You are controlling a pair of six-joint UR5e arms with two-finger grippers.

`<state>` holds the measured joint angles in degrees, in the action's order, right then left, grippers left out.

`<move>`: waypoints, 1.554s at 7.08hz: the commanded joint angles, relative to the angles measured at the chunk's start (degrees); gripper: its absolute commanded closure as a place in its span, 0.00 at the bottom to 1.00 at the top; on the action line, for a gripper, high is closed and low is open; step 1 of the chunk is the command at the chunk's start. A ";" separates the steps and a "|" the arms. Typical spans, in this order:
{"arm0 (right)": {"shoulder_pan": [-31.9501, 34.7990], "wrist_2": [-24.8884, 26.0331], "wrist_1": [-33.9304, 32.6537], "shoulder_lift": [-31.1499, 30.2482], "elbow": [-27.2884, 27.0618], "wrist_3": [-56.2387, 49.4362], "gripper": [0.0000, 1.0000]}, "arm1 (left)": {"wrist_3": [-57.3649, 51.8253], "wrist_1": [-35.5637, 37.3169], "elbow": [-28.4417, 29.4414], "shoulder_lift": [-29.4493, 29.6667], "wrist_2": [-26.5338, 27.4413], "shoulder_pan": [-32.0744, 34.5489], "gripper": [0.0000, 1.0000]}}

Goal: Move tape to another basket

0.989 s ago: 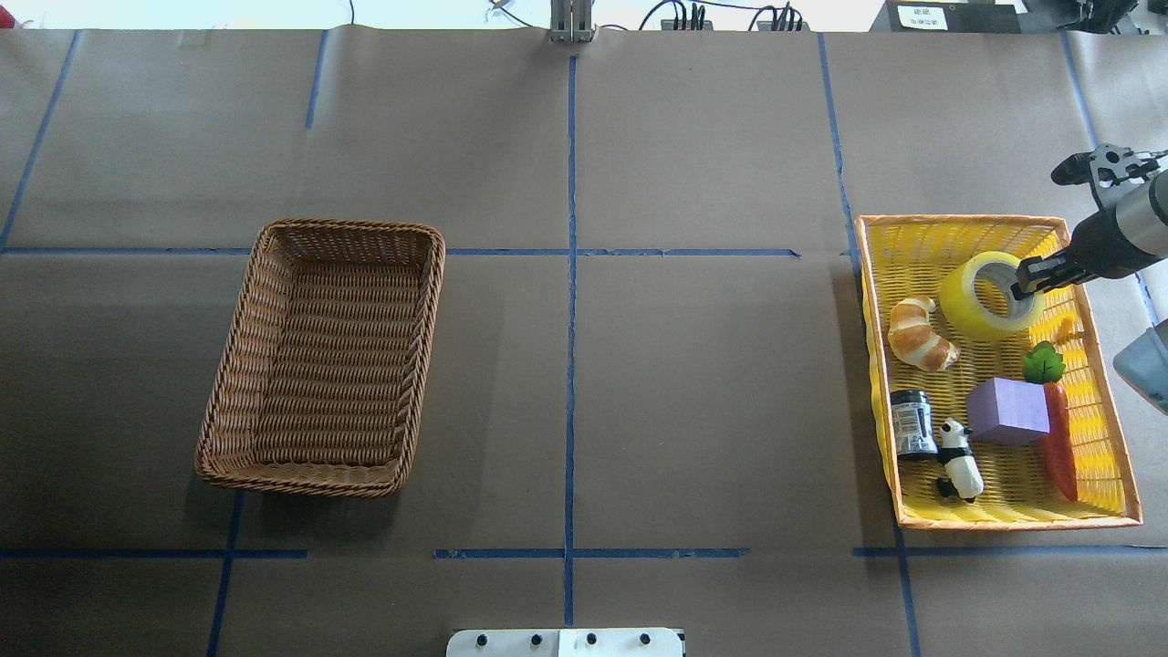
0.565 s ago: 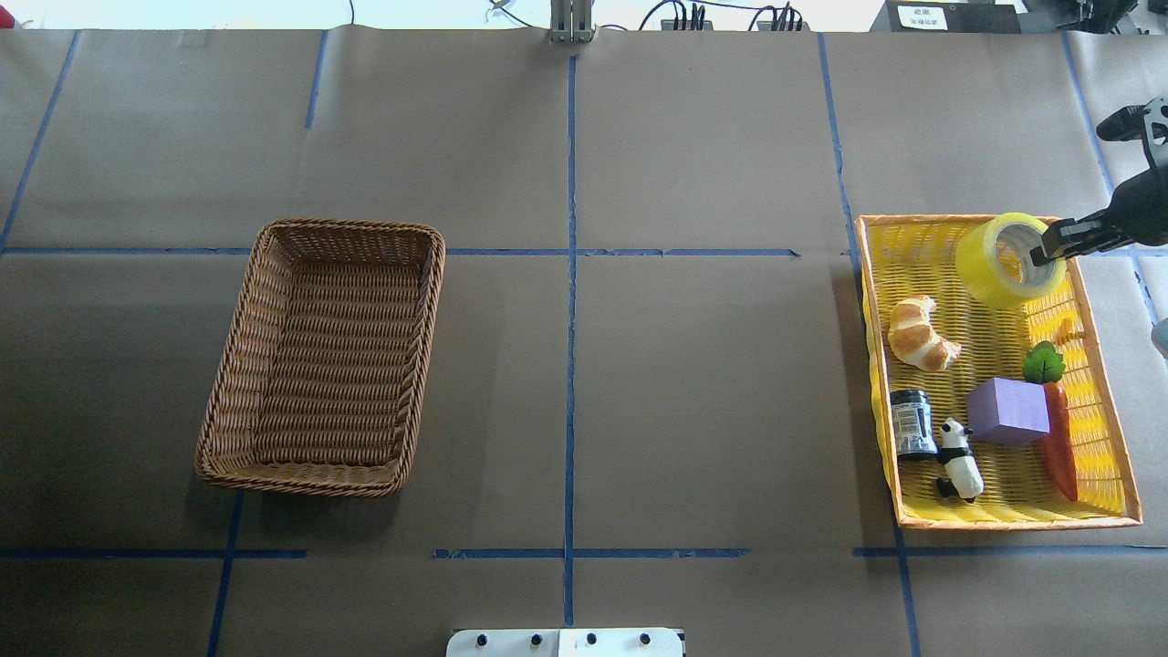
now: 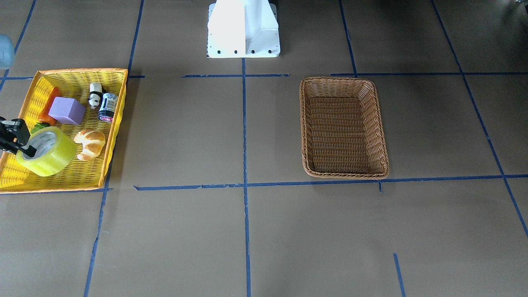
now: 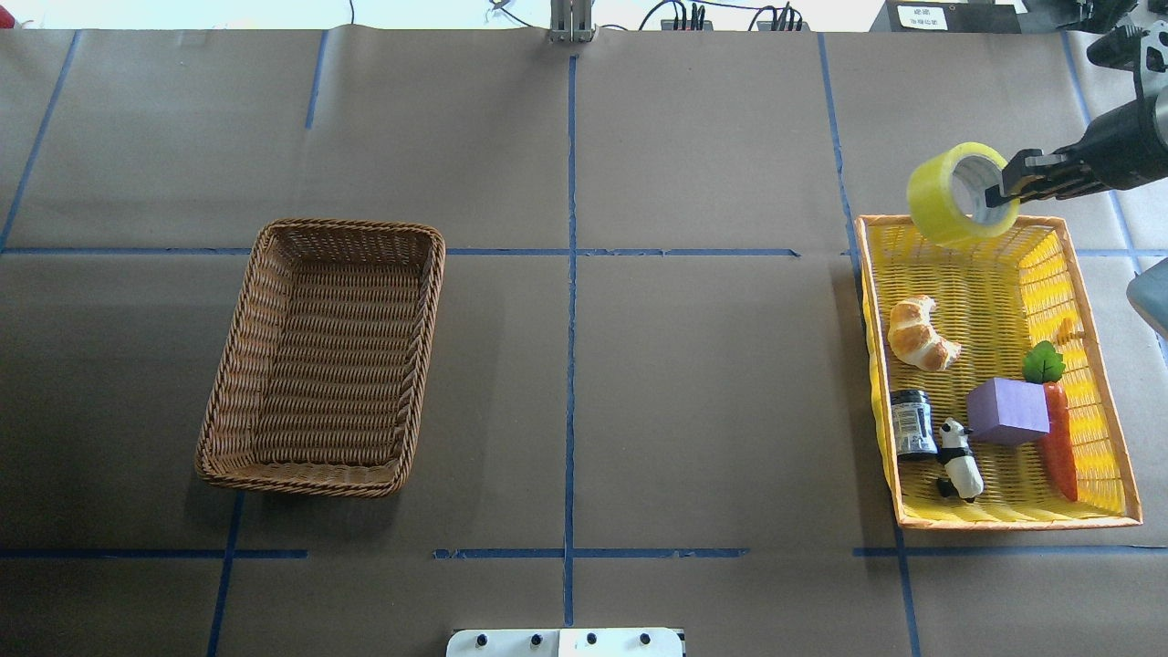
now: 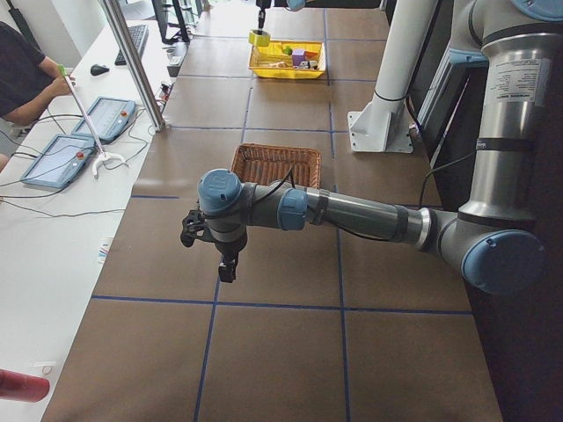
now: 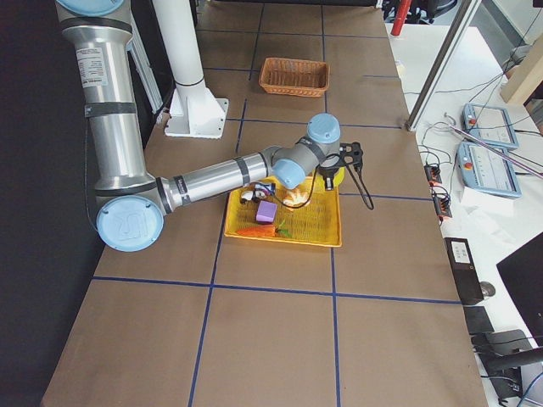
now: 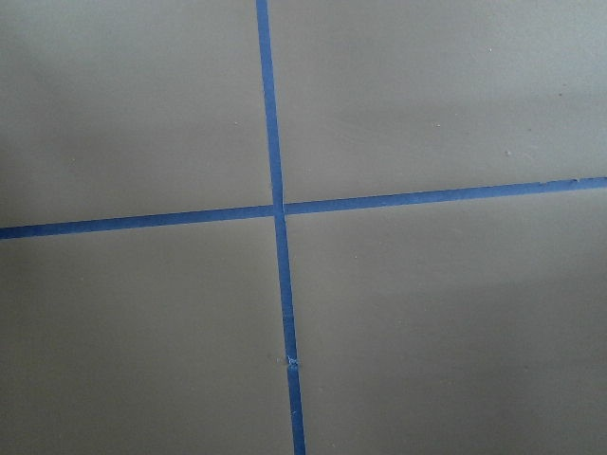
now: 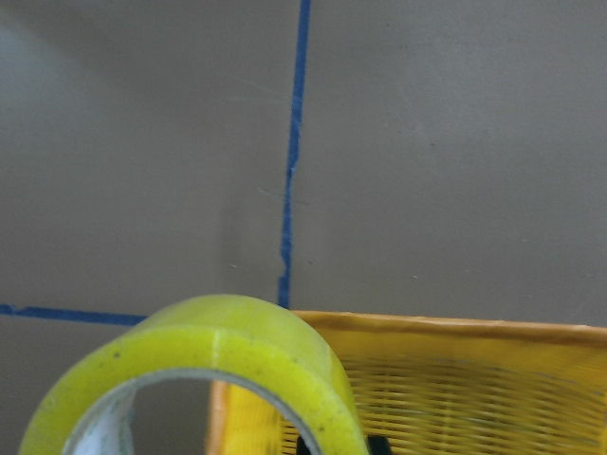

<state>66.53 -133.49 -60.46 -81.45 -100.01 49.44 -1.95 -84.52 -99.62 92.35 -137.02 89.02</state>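
Tape: glossy translucent yellow roll with a pale card core — held in the air above the far rim of the yellow mesh basket, clear for carrying.
Right claw: pinched on the roll's wall, one finger inside the core.
Left claw: over bare worktop; I cannot tell how far it is open.
Wicker basket: brown weave, low rim — well apart from the tape, the likely destination.
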 commanded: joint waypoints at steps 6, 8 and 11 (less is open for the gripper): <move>-22.81 25.50 48.65 2.34 0.53 55.29 0.97 | 35.88 -26.86 -3.48 0.11 -12.81 -4.28 0.00; -29.23 35.88 51.57 6.54 0.26 61.79 0.97 | 55.46 -45.20 -1.64 -0.15 -13.54 -9.54 0.00; -38.30 48.30 51.67 9.46 -0.09 61.91 0.97 | 65.66 -68.18 6.87 0.37 -13.28 -13.60 0.00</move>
<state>31.25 -89.14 -8.87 -73.01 -99.98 111.17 61.01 -144.97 -95.95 92.40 -150.31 76.78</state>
